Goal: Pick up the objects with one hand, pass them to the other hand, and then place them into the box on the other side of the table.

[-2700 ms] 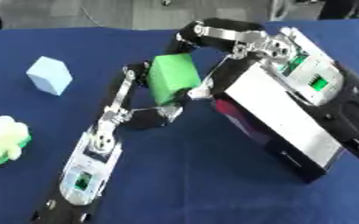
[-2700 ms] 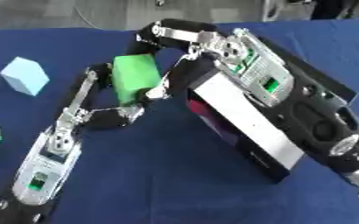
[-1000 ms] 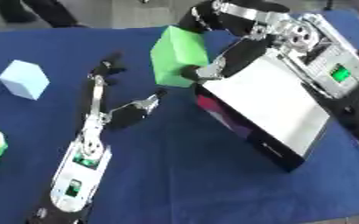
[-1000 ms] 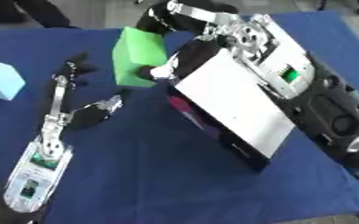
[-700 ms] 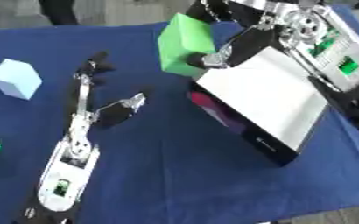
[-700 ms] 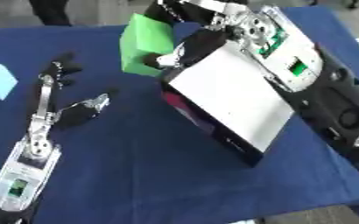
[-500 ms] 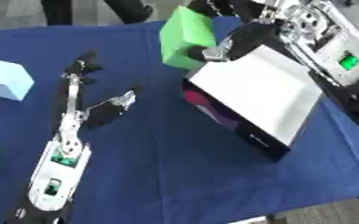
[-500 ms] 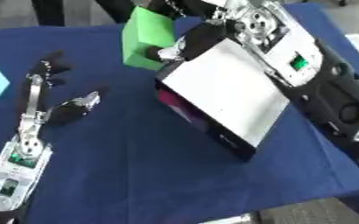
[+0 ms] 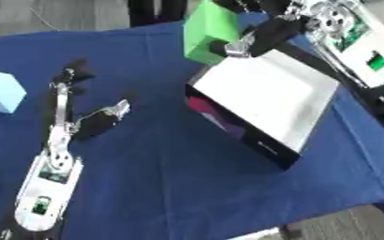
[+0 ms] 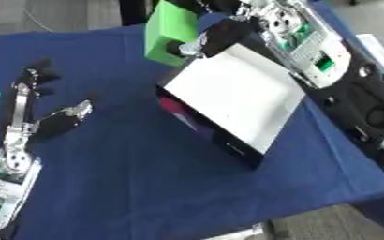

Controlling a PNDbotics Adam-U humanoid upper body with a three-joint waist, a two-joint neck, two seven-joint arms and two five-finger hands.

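The right hand (image 9: 257, 35) is clasping a green block (image 9: 210, 30) at upper centre, above the white box (image 9: 265, 101); the left hand (image 9: 68, 119) is resting empty, fingers bent, at left.

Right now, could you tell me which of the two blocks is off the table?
The green block, held up by the right robot hand beside the box's far corner. The light blue block sits on the blue cloth at left.

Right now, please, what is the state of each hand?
Left hand: open, holding nothing.
Right hand: shut on the green block.
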